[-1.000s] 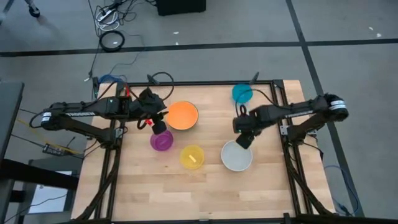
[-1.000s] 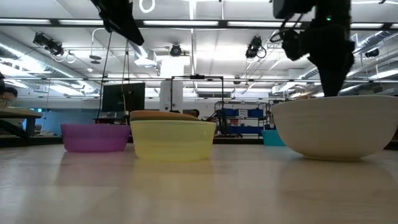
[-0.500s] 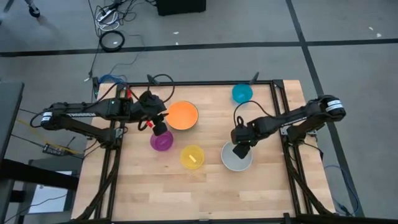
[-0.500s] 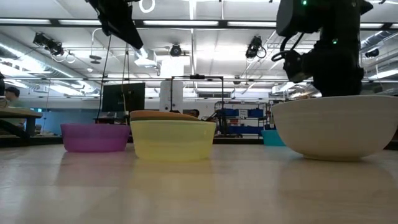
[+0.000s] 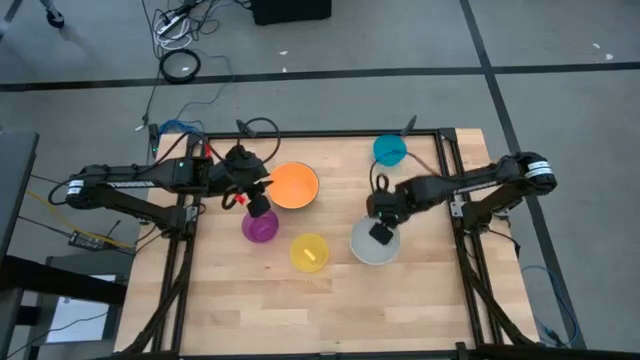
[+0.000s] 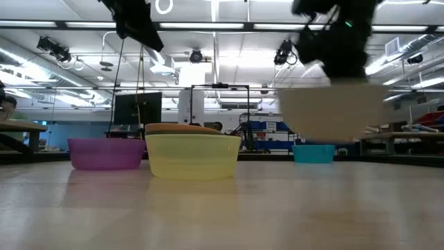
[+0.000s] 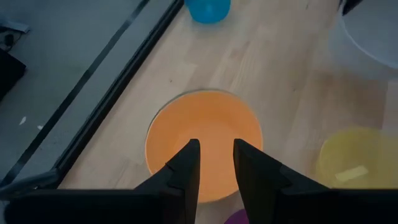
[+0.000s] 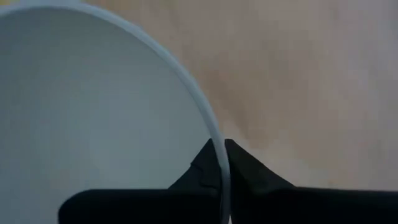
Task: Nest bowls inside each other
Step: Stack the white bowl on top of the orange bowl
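Nearest the camera, the yellow bowl (image 5: 309,252) sits on the counter (image 5: 300,310), with the purple bowl (image 5: 260,228) just left of it. To the right, the right claw (image 5: 380,232) is pinched shut on the rim of the white bowl (image 5: 366,248), which hangs lifted clear of the wood. Farther back and to the left lies the orange bowl (image 5: 293,186), the likely target, nearer the left claw (image 5: 256,203), which hovers beside it, slightly parted and empty. The blue bowl (image 5: 389,151) sits farthest, back right.
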